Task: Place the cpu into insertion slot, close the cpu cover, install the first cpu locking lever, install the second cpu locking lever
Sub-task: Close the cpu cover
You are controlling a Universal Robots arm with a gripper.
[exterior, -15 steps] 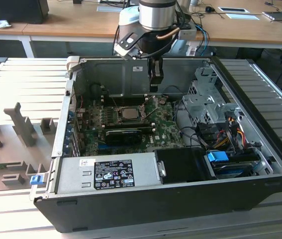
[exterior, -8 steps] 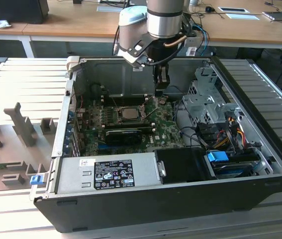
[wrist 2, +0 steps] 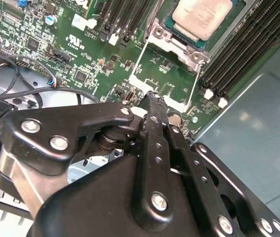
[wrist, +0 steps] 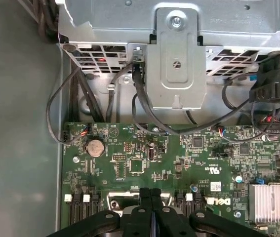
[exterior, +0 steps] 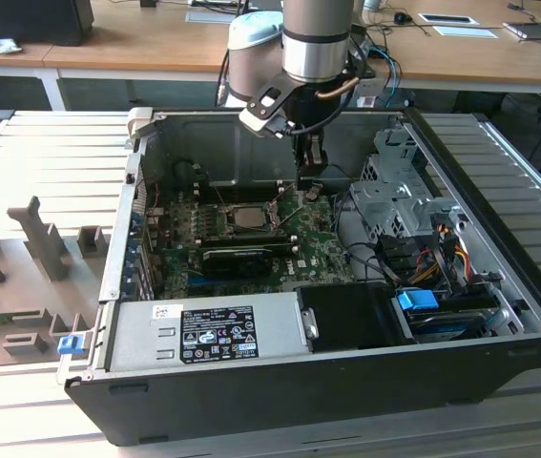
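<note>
My black gripper (wrist 2: 152,98) has its jaws together on nothing, one narrow tip suited to pushing, near the silvery metal frame cpu cover (wrist 2: 172,39), inside which the pale silver square cpu (wrist 2: 199,15) lies seated

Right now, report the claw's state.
Claw: closed, nothing visibly held.

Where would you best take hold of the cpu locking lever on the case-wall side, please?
Probably its bent free end, pinched from above across the wire: the cpu locking lever is thin, and that end lies away from the cpu cover.
</note>
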